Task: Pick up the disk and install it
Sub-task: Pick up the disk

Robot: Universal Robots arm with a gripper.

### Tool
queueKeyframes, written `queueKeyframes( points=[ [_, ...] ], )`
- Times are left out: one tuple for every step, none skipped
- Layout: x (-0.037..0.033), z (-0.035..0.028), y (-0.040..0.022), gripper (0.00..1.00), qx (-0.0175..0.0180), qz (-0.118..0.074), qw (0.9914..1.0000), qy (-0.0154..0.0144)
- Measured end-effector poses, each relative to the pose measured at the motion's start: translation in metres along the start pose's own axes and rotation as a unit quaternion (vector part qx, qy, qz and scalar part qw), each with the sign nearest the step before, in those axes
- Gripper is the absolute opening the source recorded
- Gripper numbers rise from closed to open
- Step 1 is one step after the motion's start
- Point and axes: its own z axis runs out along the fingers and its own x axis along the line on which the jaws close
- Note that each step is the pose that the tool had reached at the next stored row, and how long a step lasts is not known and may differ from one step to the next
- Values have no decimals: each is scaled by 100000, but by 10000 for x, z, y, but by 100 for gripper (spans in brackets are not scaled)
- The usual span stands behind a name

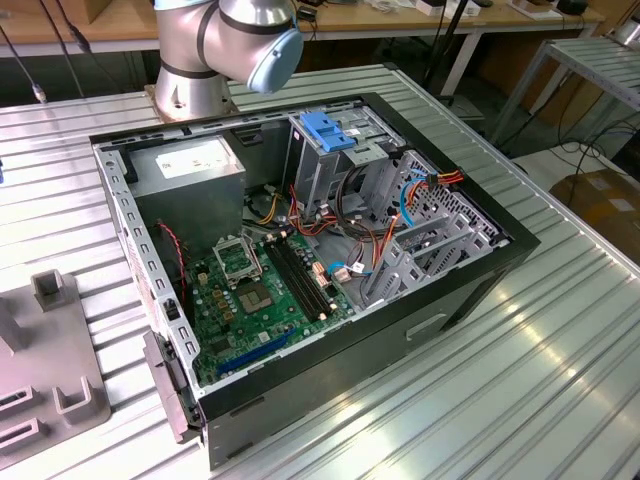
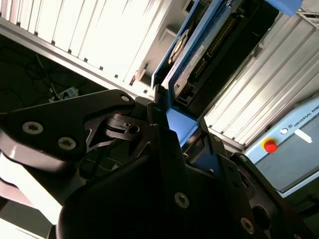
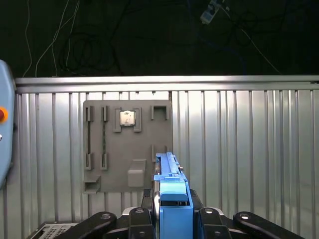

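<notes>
Item: one disk [image 3: 171, 179], a drive edged by a blue carrier frame, carried on edge in the one tool [image 3: 172, 216]. The tool is clenched on it, with two black fingers [image 3: 205, 223] pressing the frame from either side, in both wrist views. The disk hangs above the ribbed metal desk [image 3: 249, 149]. Beyond it in the first wrist view lies one grey fixture plate [image 3: 112, 164] with several slots, one of them seating a small square part [image 3: 127, 118]. One teach pendant [image 2: 294, 149] with one red button [image 2: 270, 146] lies on the desk in the second wrist view. In the exterior view, one open computer case [image 1: 470, 290] rests on the desk. It contains one green motherboard [image 1: 260, 300], one grey power supply [image 1: 185, 170] and one metal drive cage [image 1: 345, 170] topped by one blue latch piece [image 1: 330, 130]. The arm [image 1: 230, 40] rises behind the case, and the fixture plate sits at the exterior view's left.
</notes>
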Motion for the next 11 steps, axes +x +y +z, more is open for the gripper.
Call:
queueKeyframes(
  points=[
    [0,0,-17,37,2,2,100000,-1],
    [-1,-1,-40,37,-2,0,100000,0],
    [-1,-1,-57,37,0,0,100000,-4],
    [-2,-2,-84,37,-2,-1,100000,0],
    [-2,-2,-101,37,2,0,100000,-1],
    [-3,-2,-134,37,4,-1,100000,-3],
    [-4,-3,-167,37,2,2,100000,-2],
    [-4,-3,-199,37,4,-2,100000,-2],
    [-5,-4,-223,37,-2,0,100000,1],
    [-5,-4,-241,37,2,0,100000,-1],
    [-6,-5,-260,37,-1,2,100000,2]
  ],
)
